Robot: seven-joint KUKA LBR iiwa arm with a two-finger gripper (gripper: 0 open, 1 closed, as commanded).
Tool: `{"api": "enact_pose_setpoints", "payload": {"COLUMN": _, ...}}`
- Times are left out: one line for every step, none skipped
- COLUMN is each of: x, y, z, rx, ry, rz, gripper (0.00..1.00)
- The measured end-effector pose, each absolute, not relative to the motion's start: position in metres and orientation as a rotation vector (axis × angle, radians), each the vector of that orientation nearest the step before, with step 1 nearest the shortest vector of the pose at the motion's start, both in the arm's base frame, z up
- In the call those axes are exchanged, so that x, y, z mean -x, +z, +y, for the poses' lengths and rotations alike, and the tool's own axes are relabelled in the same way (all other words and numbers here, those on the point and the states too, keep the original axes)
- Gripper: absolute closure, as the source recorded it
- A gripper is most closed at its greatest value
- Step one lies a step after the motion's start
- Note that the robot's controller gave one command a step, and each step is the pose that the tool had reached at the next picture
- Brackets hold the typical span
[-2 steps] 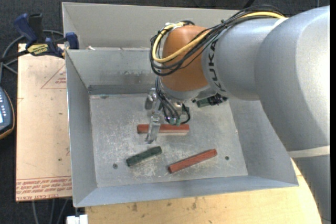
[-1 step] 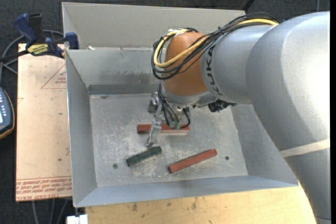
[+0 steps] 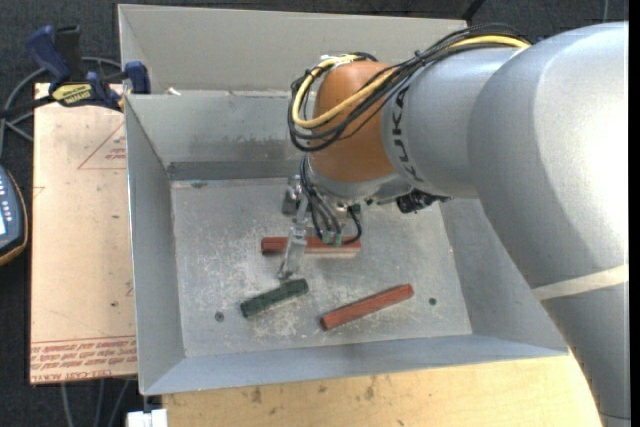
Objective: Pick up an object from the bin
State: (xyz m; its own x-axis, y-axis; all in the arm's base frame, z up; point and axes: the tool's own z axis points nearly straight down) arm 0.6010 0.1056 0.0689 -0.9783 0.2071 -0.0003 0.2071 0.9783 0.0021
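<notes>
The tool (image 3: 318,233) sits low in the middle of the bin (image 3: 148,215), right down at the floor, tucked beneath the orange cover (image 3: 345,140) on the wrist. Whether it is released or clenched, I cannot tell: the wrist hides the working end from above. Just under it, touching or very nearly so, lies a flat reddish-brown bar (image 3: 272,245), and that is the thing it is over. The bar lies flat on the bin floor, roughly crosswise. Its left end pokes out clear, and its right end looks paler where it passes under the tool. I'd judge the tool has been lined up square above the bar's middle so a grasp would balance, though I can't confirm a grip.

Moving outward, the yellow and black cables (image 3: 330,100) loop over the cover and run back along the big grey arm (image 3: 520,135), which comes in from the right and shades that side of the bin.

Nearer the front wall lie two more sticks. A dark green one (image 3: 275,298) is angled just below the bar, near it but apart. A longer red one (image 3: 367,306) sits to its right, well clear of the tool. Both have open floor around them, so neither should get in the way of a straight lift. The lift itself looks not yet done.
</notes>
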Motion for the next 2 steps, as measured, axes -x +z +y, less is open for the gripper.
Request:
{"api": "enact_pose_setpoints", "payload": {"x": -0.6019, "y": 0.0696, "z": 0.1053, "rx": -0.327, "ry": 0.004, "rz": 3.121, "gripper": 1.0}}
{"api": "enact_pose_setpoints", "payload": {"x": -0.6027, "y": 0.0782, "z": 0.1058, "rx": -0.328, "ry": 0.003, "rz": 3.122, "gripper": 1.0}}
